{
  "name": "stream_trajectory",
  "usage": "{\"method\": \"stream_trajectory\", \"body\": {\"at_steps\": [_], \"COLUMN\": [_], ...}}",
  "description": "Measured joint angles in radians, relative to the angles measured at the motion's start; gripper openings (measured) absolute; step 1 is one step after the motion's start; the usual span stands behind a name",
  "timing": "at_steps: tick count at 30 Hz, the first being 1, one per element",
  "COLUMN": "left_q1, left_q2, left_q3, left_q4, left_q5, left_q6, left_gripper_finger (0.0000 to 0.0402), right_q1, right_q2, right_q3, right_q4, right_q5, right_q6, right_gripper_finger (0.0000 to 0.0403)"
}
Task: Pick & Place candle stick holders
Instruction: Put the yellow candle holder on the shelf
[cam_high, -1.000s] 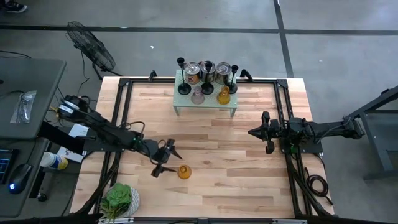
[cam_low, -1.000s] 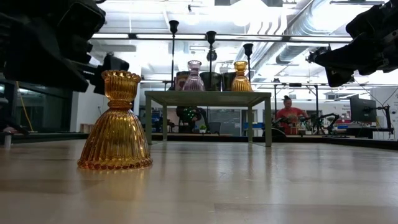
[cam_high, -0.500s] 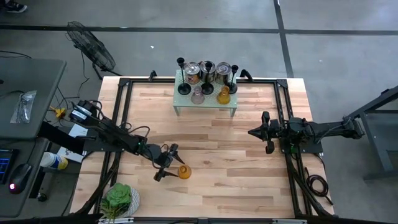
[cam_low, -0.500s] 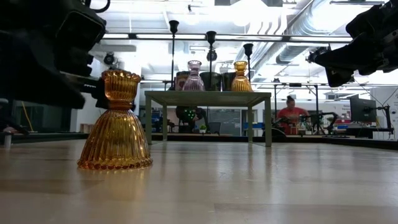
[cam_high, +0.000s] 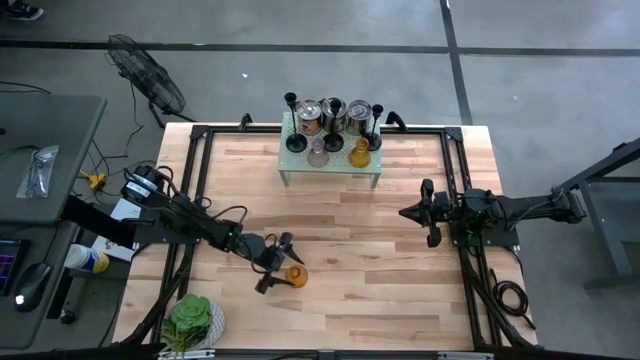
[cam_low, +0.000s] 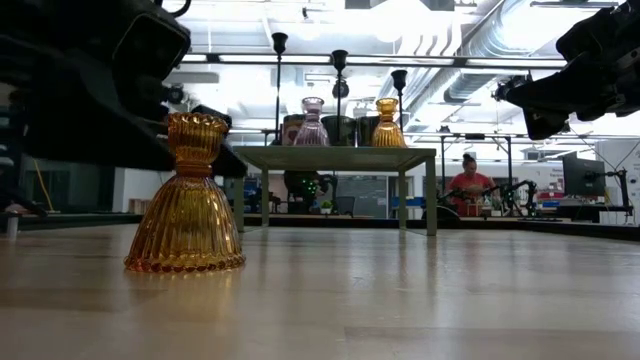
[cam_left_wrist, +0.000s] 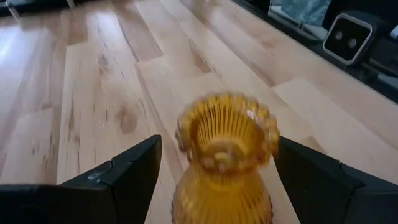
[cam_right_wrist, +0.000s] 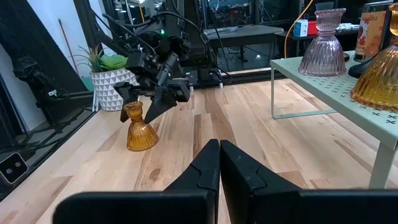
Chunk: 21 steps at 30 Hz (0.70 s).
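a: starting at your left, the left gripper (cam_high: 276, 265) has its fingers spread wide either side of the neck of an amber candle stick holder (cam_high: 296, 276). i see gaps on both sides, so it has hold of nothing.

b: where's the holder standing?

a: upright on the wooden table (cam_high: 400, 260), near the front edge. further along, your small green shelf (cam_high: 331, 166) at the back carries the other holders. the right gripper (cam_high: 407, 213) hovers at the right side, fingers pressed together, empty.
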Motion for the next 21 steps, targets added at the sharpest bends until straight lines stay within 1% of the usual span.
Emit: {"method": "stream_trajectory", "body": {"at_steps": [5,21], "left_q1": [0.0,0.0], "left_q2": [0.002,0.002], "left_q3": [0.017,0.017], "left_q4": [0.007,0.0], "left_q5": [-0.004,-0.019], "left_q6": [0.0,-0.003], "left_gripper_finger": [0.0301,0.03], "right_q1": [0.0,0.0], "right_q2": [0.0,0.0], "right_q3": [0.0,0.0], "right_q4": [0.0,0.0], "right_q5": [0.0,0.0], "right_q6": [0.0,0.0], "right_gripper_finger": [0.0004,0.0004]}}
